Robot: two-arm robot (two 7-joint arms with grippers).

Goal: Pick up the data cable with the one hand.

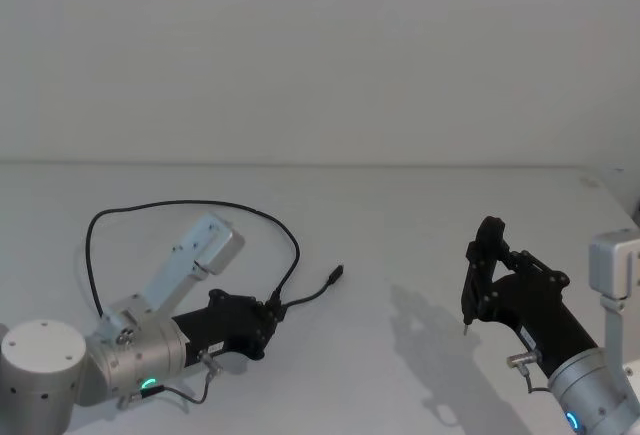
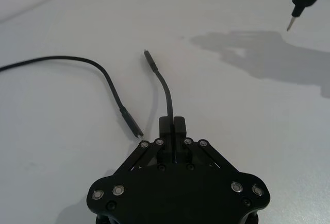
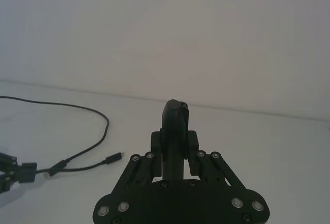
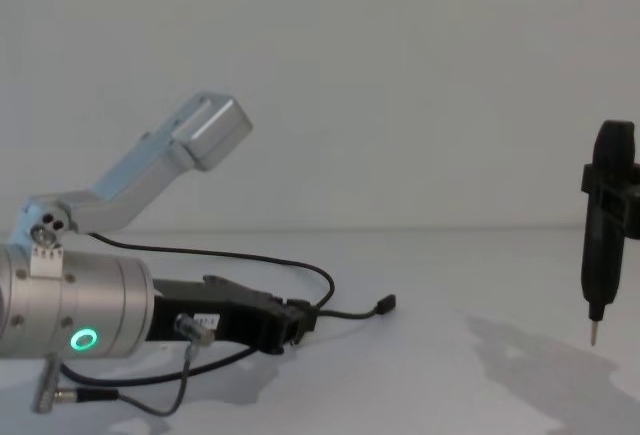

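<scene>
The data cable (image 1: pixel 296 246) is thin and black and loops across the white table from the far left round to my left gripper (image 1: pixel 275 312). That gripper is low over the table and shut on the cable a short way behind one plug (image 1: pixel 337 275). In the left wrist view the fingers (image 2: pixel 166 127) pinch that branch (image 2: pixel 166 92), and a second branch (image 2: pixel 124 112) ends just beside them. From the chest the left gripper (image 4: pixel 303 318) shows with the plug (image 4: pixel 385 305) sticking out past it. My right gripper (image 1: pixel 490 273) hovers at the right, shut on a black pen-shaped tool (image 4: pixel 605 235).
The table (image 1: pixel 400 225) is plain white, with a white wall behind it. A silver bracket (image 1: pixel 200 250) rises from my left wrist over part of the cable loop. The tool's metal tip (image 1: pixel 466 323) points down, well right of the cable. The cable (image 3: pixel 103 126) lies far left in the right wrist view.
</scene>
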